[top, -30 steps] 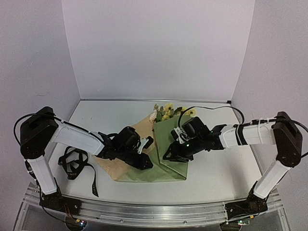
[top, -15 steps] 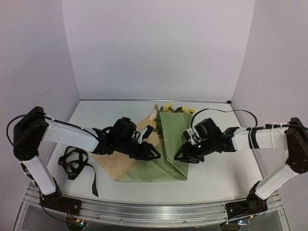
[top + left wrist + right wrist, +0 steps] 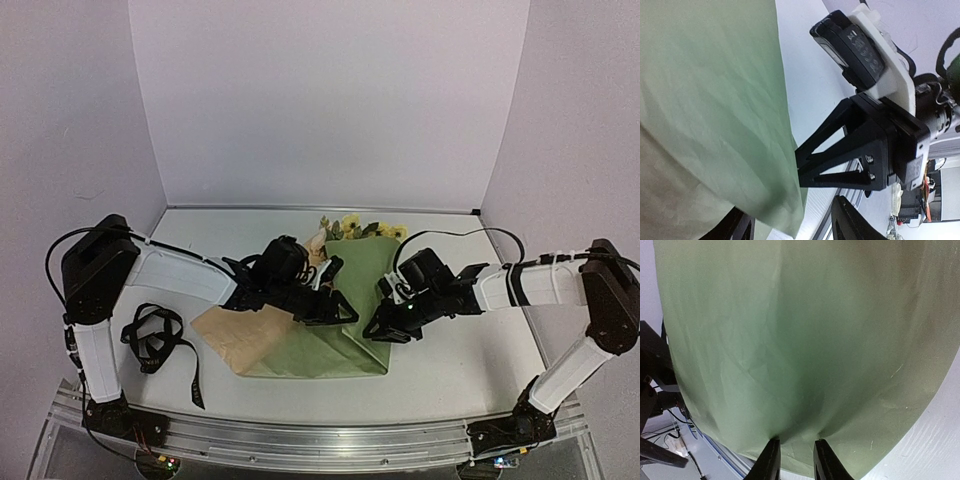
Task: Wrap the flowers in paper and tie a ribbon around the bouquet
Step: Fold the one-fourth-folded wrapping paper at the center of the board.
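The paper lies folded at the table's middle, olive green up, with a tan flap at its left. The flowers poke out at its far end; their stems are hidden. My left gripper reaches over the fold and is open. In the left wrist view the paper's edge hangs loose between its wide jaws. My right gripper is at the paper's right edge. Its narrow-set fingertips press into the green sheet, puckering it, with a gap between them. The ribbon lies in loops at the left.
The right gripper's black fingers show close in the left wrist view, just beyond the paper's edge. White walls close in the back and both sides. An aluminium rail runs along the near edge.
My left arm has swung right across the paper and its jaws have opened. The green flap now lies flatter over the stems. My right gripper's jaws have narrowed at the right edge.
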Available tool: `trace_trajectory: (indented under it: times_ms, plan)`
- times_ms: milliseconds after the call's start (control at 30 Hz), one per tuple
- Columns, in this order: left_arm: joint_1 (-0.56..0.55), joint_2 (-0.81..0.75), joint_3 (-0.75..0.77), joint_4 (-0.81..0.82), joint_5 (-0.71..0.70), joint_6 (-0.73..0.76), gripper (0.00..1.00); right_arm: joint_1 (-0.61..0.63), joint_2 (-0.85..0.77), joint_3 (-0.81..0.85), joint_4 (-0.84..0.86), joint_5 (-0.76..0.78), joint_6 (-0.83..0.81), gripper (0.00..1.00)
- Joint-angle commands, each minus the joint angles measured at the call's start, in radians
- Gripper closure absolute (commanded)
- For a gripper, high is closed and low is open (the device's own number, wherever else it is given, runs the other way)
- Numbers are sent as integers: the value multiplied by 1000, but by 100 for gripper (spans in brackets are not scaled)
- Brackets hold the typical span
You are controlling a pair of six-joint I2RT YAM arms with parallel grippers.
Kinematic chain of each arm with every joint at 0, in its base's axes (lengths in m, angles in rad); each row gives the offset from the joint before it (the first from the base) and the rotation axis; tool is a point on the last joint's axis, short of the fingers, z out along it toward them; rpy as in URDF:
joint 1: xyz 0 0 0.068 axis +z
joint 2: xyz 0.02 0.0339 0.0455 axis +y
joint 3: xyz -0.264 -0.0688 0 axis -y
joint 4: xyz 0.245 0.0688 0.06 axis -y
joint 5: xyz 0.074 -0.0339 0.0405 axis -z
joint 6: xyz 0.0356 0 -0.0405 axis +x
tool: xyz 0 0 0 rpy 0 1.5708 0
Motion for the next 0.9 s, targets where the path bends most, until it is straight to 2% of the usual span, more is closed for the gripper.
trace_trajectory:
  times_ms: [0, 33, 133, 267, 533, 867]
  plan:
    - [4, 40, 70, -47, 28, 5, 59, 2, -26, 3, -1, 17, -7, 74]
    - [4, 39, 72, -58, 21, 7, 64, 2, -30, 1, -2, 20, -8, 73]
    - [4, 27, 73, -104, -26, 17, 85, -9, -36, -7, -3, 19, 2, 70]
    - [3, 17, 57, -158, -75, 32, 98, -23, -29, -5, 3, 3, 37, 69]
    - [4, 29, 43, -197, -124, 28, 100, -23, -9, -58, 79, -10, 104, 70]
    - [2, 66, 58, -230, -153, 23, 100, -31, 44, -173, 268, -28, 219, 73]
